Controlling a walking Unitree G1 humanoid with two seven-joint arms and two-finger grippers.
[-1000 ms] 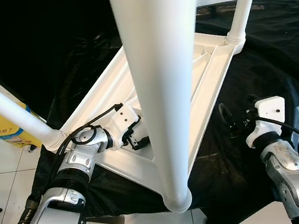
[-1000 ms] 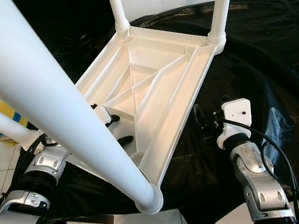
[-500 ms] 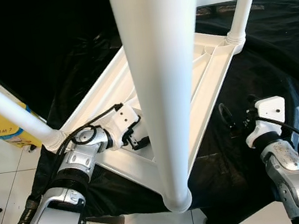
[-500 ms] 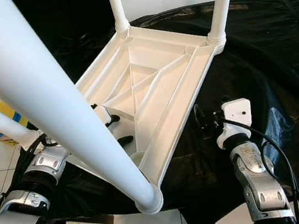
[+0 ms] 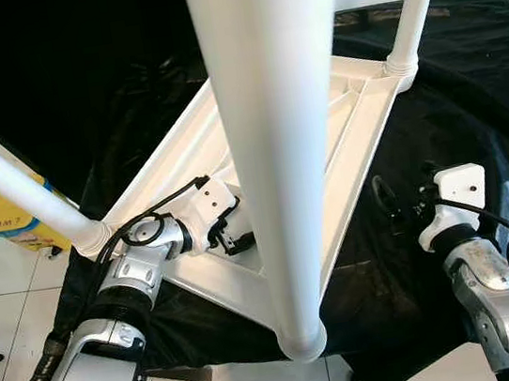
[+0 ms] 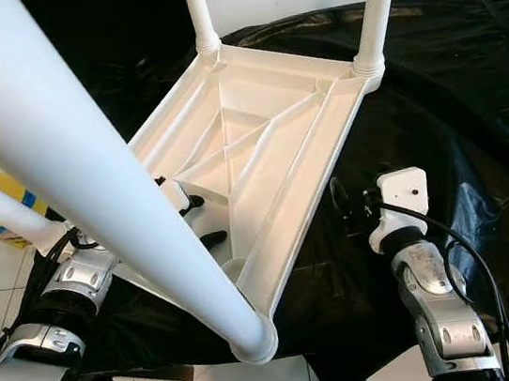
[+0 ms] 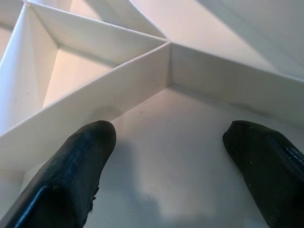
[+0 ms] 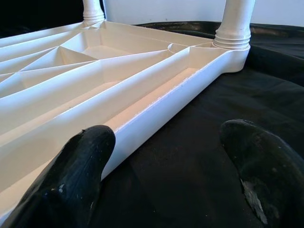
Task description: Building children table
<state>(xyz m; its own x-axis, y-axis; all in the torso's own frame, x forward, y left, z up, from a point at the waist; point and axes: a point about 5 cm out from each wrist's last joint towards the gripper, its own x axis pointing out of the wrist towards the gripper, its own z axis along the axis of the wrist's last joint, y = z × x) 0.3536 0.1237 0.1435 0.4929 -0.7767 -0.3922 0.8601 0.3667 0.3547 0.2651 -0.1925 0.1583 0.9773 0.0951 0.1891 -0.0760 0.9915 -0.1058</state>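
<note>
We see the white children's table (image 6: 259, 152) upside down on black sheeting (image 6: 451, 106), legs up. Our left claw (image 7: 166, 161) gapes wide inside its ribbed underside at 9 o'clock; our right claw (image 8: 166, 156) is wide beside its 3 o'clock edge.

Upturned table (image 6: 259, 152) on sheet (image 6: 451, 106), left gripper (image 7: 166, 156) inside, right gripper (image 8: 166, 161) beside

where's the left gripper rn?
Left gripper, open, is inside the ribbed underside of the upturned white plastic table, on the robot's left by the near leg.
</note>
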